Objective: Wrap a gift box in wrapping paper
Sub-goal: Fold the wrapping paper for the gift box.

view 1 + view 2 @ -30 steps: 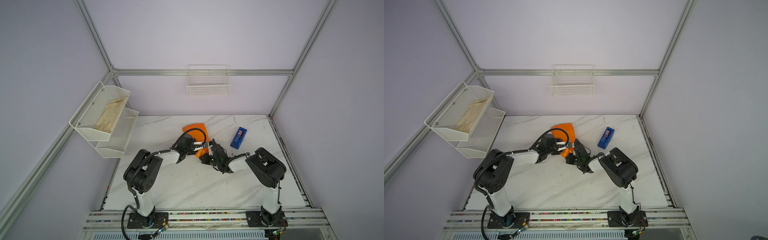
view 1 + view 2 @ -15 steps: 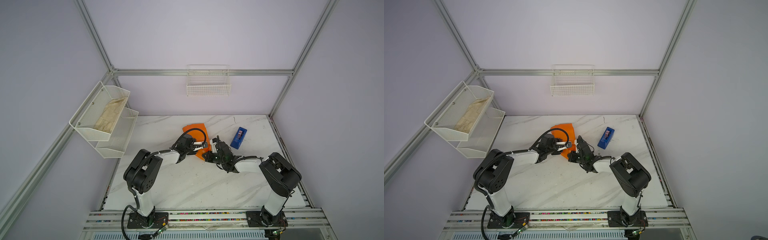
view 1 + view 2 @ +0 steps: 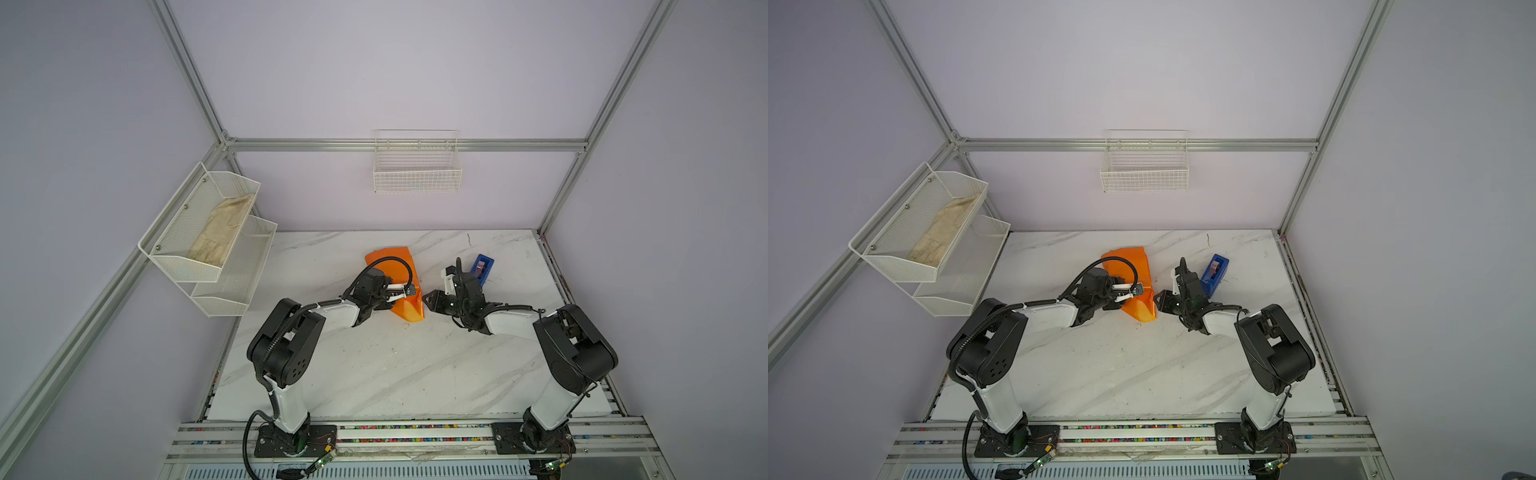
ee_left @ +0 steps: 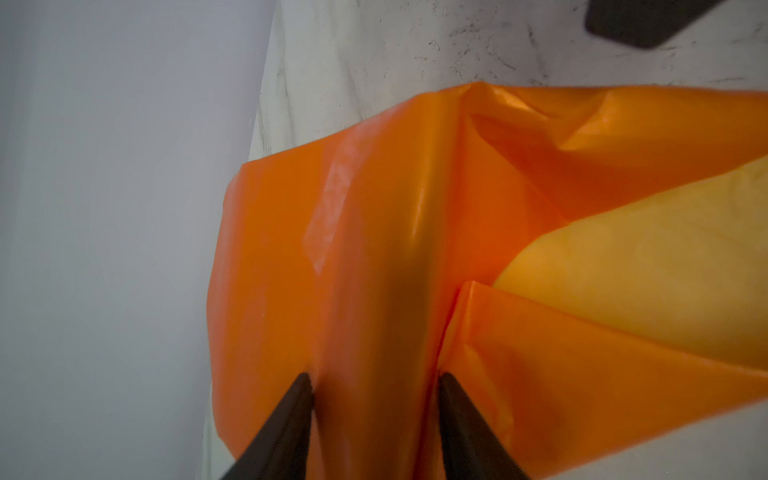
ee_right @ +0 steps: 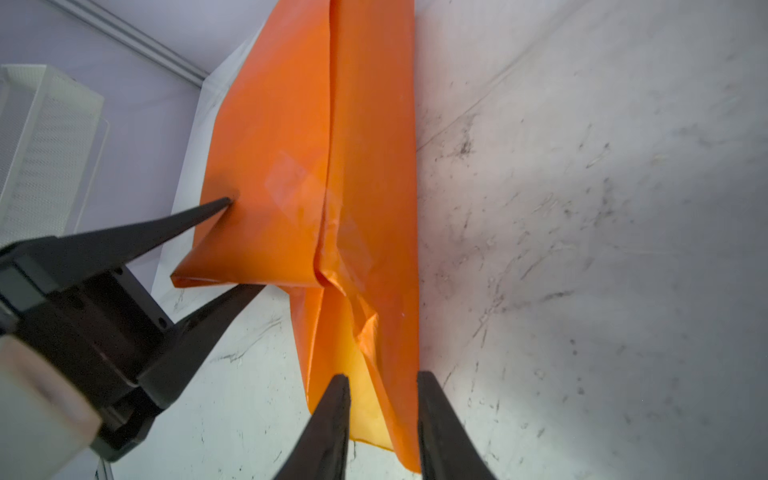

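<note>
The orange wrapping paper (image 3: 409, 311) (image 3: 1140, 311) lies folded into a long parcel at mid-table, its paler yellow inside showing at one end (image 4: 623, 266). The gift box is hidden under it. My left gripper (image 3: 407, 291) (image 3: 1139, 291) (image 4: 374, 378) is shut across a raised ridge of the paper, one fingertip on each side; it also shows in the right wrist view (image 5: 243, 245). My right gripper (image 3: 426, 297) (image 3: 1156, 297) (image 5: 383, 376) stands open just right of the parcel's near end, with the loose end flap (image 5: 365, 399) lying beyond its tips. Clear tape (image 5: 299, 178) sits on the seam.
A blue tape dispenser (image 3: 482, 268) (image 3: 1214, 273) stands behind my right wrist. Two white mesh shelves (image 3: 232, 286) hang on the left wall, the upper one holding a beige cloth (image 3: 220, 232). A wire basket (image 3: 417, 176) hangs on the back wall.
My right gripper has opened and drawn back to the right, off the paper, its elbow swinging right. The left gripper and the parcel have stayed put.
</note>
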